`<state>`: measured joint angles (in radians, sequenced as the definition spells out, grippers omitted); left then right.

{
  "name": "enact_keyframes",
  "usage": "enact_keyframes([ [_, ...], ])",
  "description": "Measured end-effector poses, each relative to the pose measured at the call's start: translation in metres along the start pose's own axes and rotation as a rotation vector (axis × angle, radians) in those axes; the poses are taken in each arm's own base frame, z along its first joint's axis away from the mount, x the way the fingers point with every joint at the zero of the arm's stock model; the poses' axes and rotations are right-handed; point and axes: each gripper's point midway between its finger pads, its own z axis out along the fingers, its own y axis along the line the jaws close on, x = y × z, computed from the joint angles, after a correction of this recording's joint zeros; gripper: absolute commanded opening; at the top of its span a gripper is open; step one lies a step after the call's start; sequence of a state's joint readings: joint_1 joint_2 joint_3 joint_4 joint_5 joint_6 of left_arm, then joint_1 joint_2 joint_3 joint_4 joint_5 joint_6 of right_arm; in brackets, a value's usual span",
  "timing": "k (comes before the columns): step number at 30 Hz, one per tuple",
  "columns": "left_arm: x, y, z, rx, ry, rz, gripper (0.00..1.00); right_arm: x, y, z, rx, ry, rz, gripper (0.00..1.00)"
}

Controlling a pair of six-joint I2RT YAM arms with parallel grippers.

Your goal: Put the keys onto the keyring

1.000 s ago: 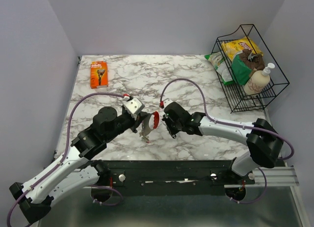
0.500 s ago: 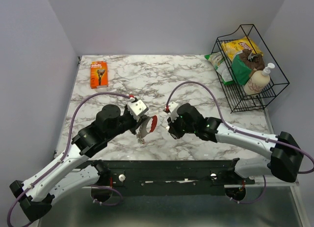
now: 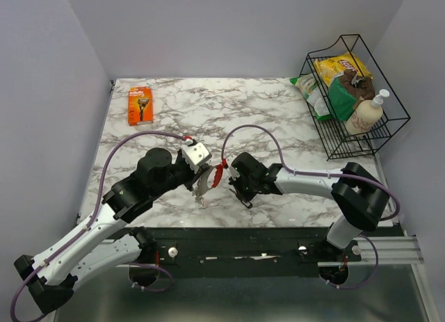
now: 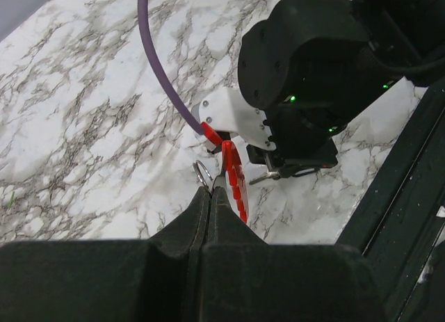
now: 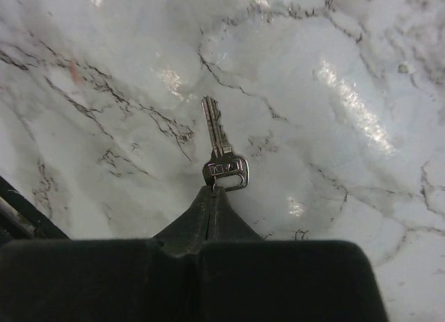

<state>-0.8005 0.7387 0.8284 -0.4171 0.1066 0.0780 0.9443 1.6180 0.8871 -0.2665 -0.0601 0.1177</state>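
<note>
My left gripper [image 3: 204,181] [image 4: 211,190] is shut on the keys [image 3: 206,191], a silvery bunch hanging well above the marble. It pinches a thin wire loop [image 4: 201,174] beside the red curved tag [image 4: 233,174] [image 3: 220,172]. My right gripper [image 3: 243,195] [image 5: 213,190] is shut on the head of a single silver key [image 5: 221,170] whose blade points away over the table. In the left wrist view that key [image 4: 268,176] sticks out toward the red tag, a short gap from it. The keyring is hidden; I make out no black loop.
An orange razor package [image 3: 140,105] lies at the table's far left. A black wire basket [image 3: 354,99] at the far right holds snack bags and a lotion bottle. The black front rail [image 3: 236,238] runs close below both grippers.
The right arm stretched out to the right and then folded back, its gripper and key ending a little lower beside the red tag. The left gripper stayed nearly still with the bunch.
</note>
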Motion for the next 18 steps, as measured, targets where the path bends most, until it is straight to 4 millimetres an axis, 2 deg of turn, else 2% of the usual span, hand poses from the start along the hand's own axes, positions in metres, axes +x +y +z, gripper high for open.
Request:
enact_keyframes([
  [1,-0.0005,-0.0001,0.0005,0.001,-0.002,-0.001,0.0,0.0053,-0.0005,0.0045,0.001,0.021,0.013,0.0],
  [5,-0.0026,-0.0011,0.0023,0.005,-0.01,-0.011,0.0,-0.0034,0.0027,0.0076,-0.01,0.01,0.044,0.01],
  [11,-0.0052,-0.0019,0.0029,0.008,-0.023,-0.017,0.0,-0.0029,0.0037,0.0106,-0.012,0.016,0.067,0.16],
  [18,-0.0027,-0.0021,0.0035,0.009,-0.02,-0.017,0.0,-0.0032,0.0039,0.0108,-0.011,0.015,0.073,0.18],
])
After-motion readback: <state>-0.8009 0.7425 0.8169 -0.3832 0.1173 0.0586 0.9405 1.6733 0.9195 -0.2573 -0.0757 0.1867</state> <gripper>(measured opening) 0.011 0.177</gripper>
